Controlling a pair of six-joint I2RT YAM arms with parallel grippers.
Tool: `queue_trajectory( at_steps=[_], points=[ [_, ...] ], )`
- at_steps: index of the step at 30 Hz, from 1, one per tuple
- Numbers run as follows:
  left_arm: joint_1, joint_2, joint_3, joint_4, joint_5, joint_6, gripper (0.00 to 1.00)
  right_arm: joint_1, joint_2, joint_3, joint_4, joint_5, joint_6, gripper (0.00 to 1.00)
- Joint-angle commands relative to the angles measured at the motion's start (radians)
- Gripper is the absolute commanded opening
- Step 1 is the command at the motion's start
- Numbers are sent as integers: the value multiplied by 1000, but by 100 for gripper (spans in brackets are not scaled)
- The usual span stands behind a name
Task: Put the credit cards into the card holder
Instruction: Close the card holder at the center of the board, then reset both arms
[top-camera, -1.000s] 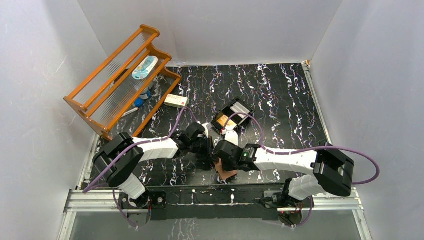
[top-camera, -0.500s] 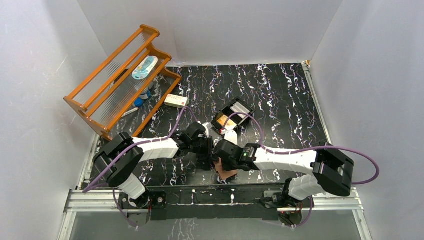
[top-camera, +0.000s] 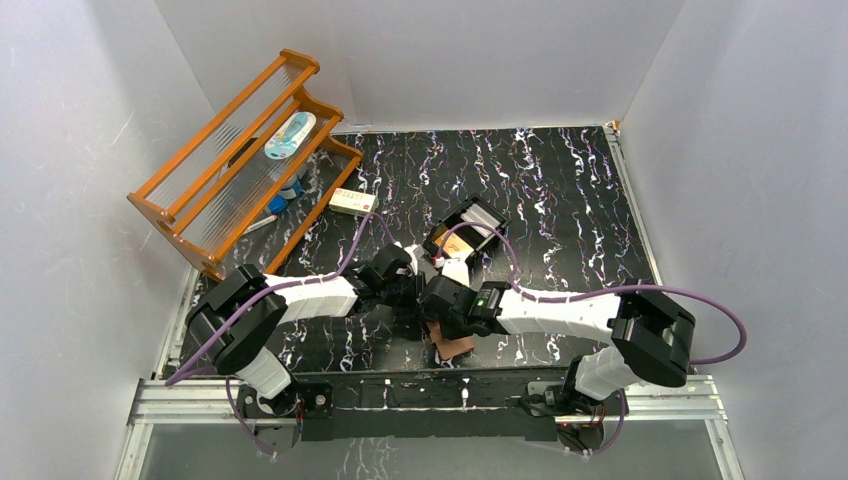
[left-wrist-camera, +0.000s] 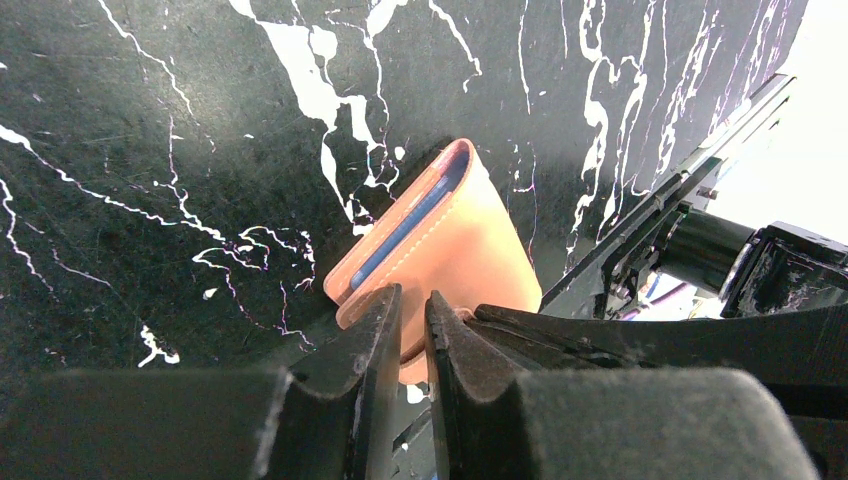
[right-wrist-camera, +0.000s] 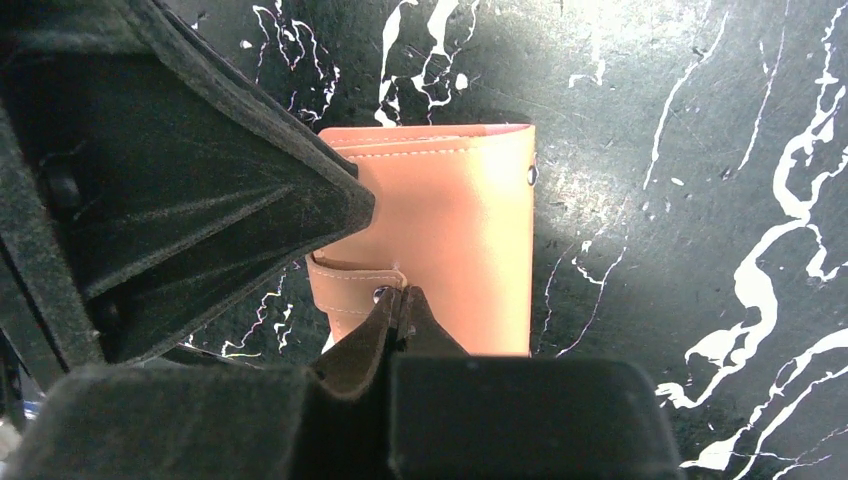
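The salmon-brown card holder (top-camera: 455, 347) lies folded shut on the black marbled table near the front edge. It also shows in the left wrist view (left-wrist-camera: 455, 235) and the right wrist view (right-wrist-camera: 460, 220). My left gripper (left-wrist-camera: 413, 318) is closed to a narrow gap on the holder's near edge. My right gripper (right-wrist-camera: 400, 300) is shut, with its tips pinching the end of the snap tab (right-wrist-camera: 350, 275). Both grippers meet over the holder in the top view, the left (top-camera: 412, 322) and the right (top-camera: 436, 322). Gold and white credit cards (top-camera: 447, 241) sit in the black slotted tray (top-camera: 490, 228) behind them.
An orange wooden rack (top-camera: 240, 160) holding small items stands at the back left. A white-and-red box (top-camera: 352, 201) lies beside it. The metal frame rail (top-camera: 400, 392) runs along the front edge just below the holder. White walls enclose the table.
My right arm has shifted slightly left, its elbow drawn in toward the holder. The left arm and the card holder have stayed in place.
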Motion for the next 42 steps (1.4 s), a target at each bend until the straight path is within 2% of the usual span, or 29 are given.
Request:
queue_trajectory(
  at_steps=[1, 9, 16, 22, 25, 27, 30, 36, 37, 38, 39, 42],
  points=[
    [-8, 26, -17, -83, -56, 25, 15, -24, 96, 1, -22, 23, -39, 0],
    [-10, 32, -20, -80, -54, 19, 16, -25, 158, 25, -35, 3, -51, 0],
    [-10, 11, 18, -132, -89, 18, 16, -24, 91, 28, -52, 21, -32, 1],
    [-9, -23, 70, -193, -135, 23, 19, -24, -91, 18, -57, 22, -24, 34],
    [-11, -52, 102, -227, -161, 24, 21, -25, -183, 15, -57, 26, -17, 48],
    [-10, -83, 132, -264, -193, 30, 22, -24, -245, 8, -52, 58, -12, 53],
    [-8, -141, 204, -366, -254, 58, 31, -25, -332, 8, -62, 86, -20, 60],
    [-8, -315, 380, -585, -359, 151, 47, -24, -482, 111, -159, 126, -65, 81],
    [-8, -360, 409, -618, -374, 164, 53, -24, -507, 127, -178, 143, -73, 89],
    [-8, -394, 433, -647, -385, 178, 70, -24, -532, 144, -197, 158, -82, 97],
    [-7, -425, 463, -680, -393, 187, 95, -24, -562, 170, -228, 180, -92, 98],
    [-8, -527, 507, -746, -401, 204, 99, -24, -626, 231, -318, 238, -98, 98]
  ],
)
